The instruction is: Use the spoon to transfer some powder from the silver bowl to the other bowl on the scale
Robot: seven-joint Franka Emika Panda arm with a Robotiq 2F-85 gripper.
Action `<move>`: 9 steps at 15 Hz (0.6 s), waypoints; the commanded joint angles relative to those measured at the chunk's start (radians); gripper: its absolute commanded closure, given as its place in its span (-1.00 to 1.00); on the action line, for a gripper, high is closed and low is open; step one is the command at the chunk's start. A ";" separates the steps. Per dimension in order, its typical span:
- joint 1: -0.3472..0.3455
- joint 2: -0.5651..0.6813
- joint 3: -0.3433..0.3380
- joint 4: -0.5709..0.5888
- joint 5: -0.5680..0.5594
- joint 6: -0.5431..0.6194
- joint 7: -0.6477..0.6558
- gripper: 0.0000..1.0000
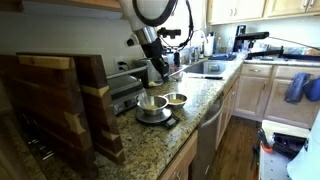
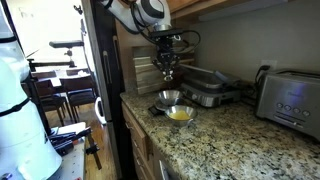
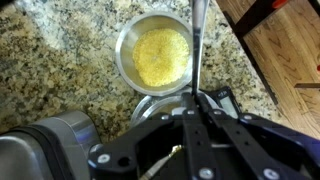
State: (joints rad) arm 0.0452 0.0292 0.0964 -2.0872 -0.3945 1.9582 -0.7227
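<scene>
**Wrist view findings: strike, slip and spill hazards at the bowls**

Wrist view is showing the gripper [image 3: 196,102] with its fingers clamping the thin handle of the spoon [image 3: 197,45]. The handle is running straight out past the right-hand rim of the silver bowl [image 3: 122,55]. The powder [image 3: 160,55] is lying in that bowl as a yellow layer covering its floor. The other bowl [image 3: 143,104] is sitting just beside it, partly hidden under the gripper. In an exterior view it is resting on the scale [image 1: 160,121]. The spoon's working end is not showing clearly, so whether it is carrying powder cannot be told.

Hazards, in the inspector's judgement:

1. The spoon is lining up with the rim rather than with the powder. A descent from here is risking a strike on the metal edge, which could tip the light bowl or push it across the countertop [image 3: 60,70].
2. The fingers are holding only a slim handle. Any sideways load while digging is likely to twist the spoon in the grip and shed its contents.
3. The two bowls are standing close together. A tilted or hurried carry is risking powder falling between them, onto the scale or the granite.
4. Pressing down on the other bowl while emptying is risking shifting it on the scale.
</scene>
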 commanded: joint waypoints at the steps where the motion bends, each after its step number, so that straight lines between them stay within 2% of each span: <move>1: 0.007 -0.010 -0.013 -0.061 -0.093 0.035 0.061 0.93; 5: 0.008 0.025 -0.020 -0.091 -0.245 0.084 0.154 0.93; 9: 0.002 0.063 -0.024 -0.093 -0.309 0.123 0.199 0.93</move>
State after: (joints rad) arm 0.0443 0.0950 0.0844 -2.1522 -0.6519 2.0349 -0.5717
